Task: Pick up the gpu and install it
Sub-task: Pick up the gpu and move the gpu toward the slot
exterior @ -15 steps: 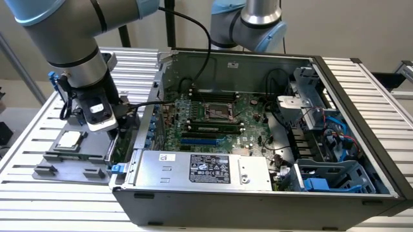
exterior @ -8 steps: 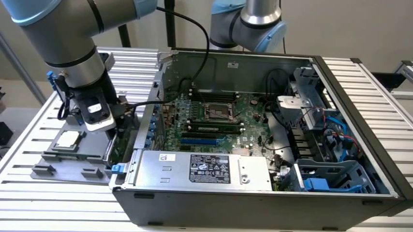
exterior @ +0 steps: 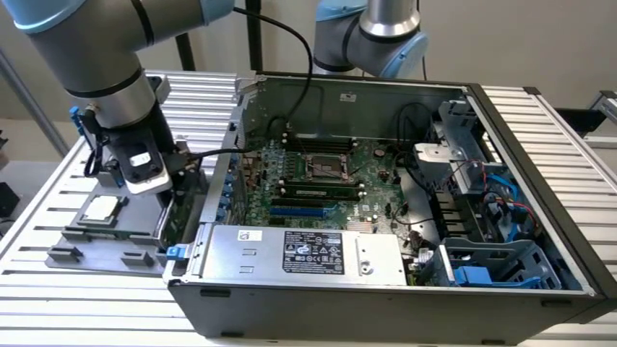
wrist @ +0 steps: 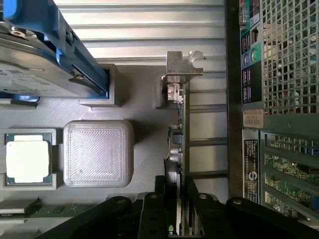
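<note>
I see a plain beige wall [exterior: 521, 43] at the back; a ribbed silver aluminium table [exterior: 568, 137] spans my view; a thin black upright post [exterior: 254, 43] rises behind it.

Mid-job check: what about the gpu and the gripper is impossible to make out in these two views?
- Thin green gpu card, wrist view: seen edge-on, so its black face is hidden; the end opposite its metal bracket is covered by the black gripper.
- Exterior view: the arm's grey wrist blocks where gripper meets card.
- Silver hard drive with blue frame, wrist view: cut off by the picture's edge.
</note>
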`<state>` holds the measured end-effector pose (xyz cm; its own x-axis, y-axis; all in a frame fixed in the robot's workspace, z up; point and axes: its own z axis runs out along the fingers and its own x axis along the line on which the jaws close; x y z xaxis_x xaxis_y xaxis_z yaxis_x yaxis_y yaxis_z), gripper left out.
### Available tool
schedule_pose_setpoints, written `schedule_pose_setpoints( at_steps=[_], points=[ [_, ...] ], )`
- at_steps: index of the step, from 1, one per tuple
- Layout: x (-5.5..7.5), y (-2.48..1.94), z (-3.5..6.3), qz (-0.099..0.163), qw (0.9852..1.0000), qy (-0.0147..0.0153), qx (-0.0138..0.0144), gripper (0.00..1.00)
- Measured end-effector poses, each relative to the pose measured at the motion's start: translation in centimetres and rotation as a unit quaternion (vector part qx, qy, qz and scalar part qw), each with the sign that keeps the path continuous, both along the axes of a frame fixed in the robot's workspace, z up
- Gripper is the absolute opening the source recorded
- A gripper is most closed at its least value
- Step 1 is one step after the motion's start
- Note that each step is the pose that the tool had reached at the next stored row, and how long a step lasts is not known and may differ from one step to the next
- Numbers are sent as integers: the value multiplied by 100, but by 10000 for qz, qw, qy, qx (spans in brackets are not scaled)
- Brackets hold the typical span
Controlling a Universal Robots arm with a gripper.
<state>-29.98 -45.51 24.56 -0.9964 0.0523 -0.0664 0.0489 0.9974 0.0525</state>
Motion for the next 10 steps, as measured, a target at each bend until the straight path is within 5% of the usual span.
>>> schedule_pose_setpoints(
  at_steps=[10],
  points=[
    [3, 0, 436, 1, 10000, 25, 0, 0]
  ],
)
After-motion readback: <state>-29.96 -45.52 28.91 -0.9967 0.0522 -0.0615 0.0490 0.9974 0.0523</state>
